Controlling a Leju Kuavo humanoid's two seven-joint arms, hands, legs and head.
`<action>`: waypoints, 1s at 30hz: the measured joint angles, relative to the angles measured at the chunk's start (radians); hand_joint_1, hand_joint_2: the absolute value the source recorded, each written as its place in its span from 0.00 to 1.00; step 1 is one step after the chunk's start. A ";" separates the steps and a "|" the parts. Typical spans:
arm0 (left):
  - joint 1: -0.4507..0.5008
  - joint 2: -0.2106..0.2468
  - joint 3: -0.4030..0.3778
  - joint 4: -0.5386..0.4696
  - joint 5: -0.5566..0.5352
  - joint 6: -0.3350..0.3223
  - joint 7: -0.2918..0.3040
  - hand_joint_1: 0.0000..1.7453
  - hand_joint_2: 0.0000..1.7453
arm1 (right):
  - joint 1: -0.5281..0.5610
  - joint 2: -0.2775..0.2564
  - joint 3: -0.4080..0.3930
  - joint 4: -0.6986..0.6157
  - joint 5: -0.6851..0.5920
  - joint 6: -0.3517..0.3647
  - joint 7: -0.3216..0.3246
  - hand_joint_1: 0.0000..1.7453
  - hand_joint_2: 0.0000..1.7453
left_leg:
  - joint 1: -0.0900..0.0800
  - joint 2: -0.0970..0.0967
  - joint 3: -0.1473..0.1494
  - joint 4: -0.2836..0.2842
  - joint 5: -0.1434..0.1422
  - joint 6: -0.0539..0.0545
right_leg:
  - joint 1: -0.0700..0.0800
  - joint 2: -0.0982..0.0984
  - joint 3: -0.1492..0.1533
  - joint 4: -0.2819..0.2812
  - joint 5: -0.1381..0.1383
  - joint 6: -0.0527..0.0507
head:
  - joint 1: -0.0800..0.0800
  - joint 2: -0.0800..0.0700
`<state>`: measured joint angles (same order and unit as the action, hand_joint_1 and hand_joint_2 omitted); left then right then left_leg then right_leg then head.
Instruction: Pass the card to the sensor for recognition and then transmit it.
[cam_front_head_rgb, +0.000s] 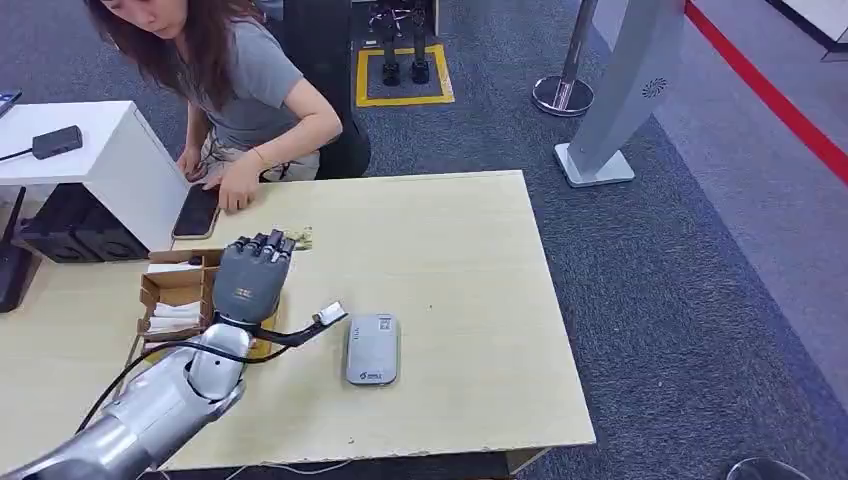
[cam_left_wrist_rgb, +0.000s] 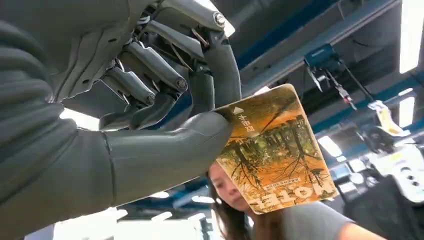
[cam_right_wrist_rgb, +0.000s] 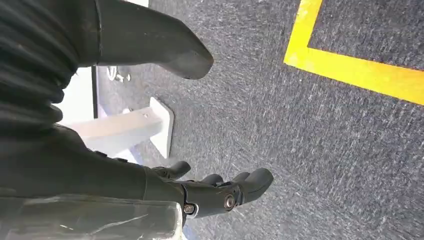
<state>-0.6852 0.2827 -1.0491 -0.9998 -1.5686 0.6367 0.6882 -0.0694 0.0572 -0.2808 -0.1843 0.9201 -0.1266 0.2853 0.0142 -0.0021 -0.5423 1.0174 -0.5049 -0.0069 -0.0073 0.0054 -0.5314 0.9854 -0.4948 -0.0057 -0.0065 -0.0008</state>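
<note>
Surface (cam_front_head_rgb: 470, 260): pale wood, set between robot and person so both can reach across it. Person (cam_front_head_rgb: 240, 90): seated at the far edge, hands at a phone (cam_front_head_rgb: 196, 211) lying flat there; well placed, in my judgement, to take the card once read. Box (cam_front_head_rgb: 178, 300): open cardboard, at the left beside the left arm, holding pale items, likely the card stock kept within easy reach. Left hand (cam_front_head_rgb: 250, 275): raised above the surface near the box, back toward the head camera; thumb pressed against curled fingers, pinching the card by one corner so most of its face stays free for reading. Sensor (cam_front_head_rgb: 372, 349): grey reader lying flat, just right of the left hand, not yet under the card. Card (cam_left_wrist_rgb: 272, 150): orange with a forest picture, held in air. Right hand (cam_right_wrist_rgb: 220, 192): hanging over the carpet floor, fingers loosely spread, holding nothing.
</note>
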 joint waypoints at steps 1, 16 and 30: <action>-0.007 0.016 -0.002 -0.001 0.000 0.000 0.000 1.00 1.00 | 0.000 0.000 0.000 0.000 0.000 0.000 0.000 0.00 1.00 | 0.000 0.000 0.000 0.000 0.000 0.000 | 0.000 0.000 0.000 0.000 0.000 0.000 | 0.000 0.000; -0.013 0.220 0.000 0.008 0.001 0.000 -0.007 1.00 1.00 | 0.001 0.000 -0.012 0.000 0.034 0.010 -0.001 0.00 1.00 | 0.000 0.001 -0.001 0.000 0.000 0.000 | 0.000 0.001 -0.001 0.000 0.000 0.000 | 0.000 0.000; 0.021 0.276 0.055 0.010 0.001 0.000 -0.010 1.00 1.00 | 0.002 0.006 -0.025 0.000 0.034 0.013 -0.002 0.00 1.00 | 0.000 0.001 -0.001 0.000 0.000 0.000 | 0.000 0.001 -0.002 0.000 0.000 0.000 | 0.000 0.000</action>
<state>-0.6642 0.5592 -0.9945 -0.9895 -1.5679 0.6367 0.6786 -0.0678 0.0637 -0.3056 -0.1839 0.9545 -0.1137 0.2834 0.0142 -0.0014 -0.5437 1.0174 -0.5049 -0.0069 -0.0074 0.0060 -0.5329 0.9857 -0.4949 -0.0058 -0.0069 -0.0008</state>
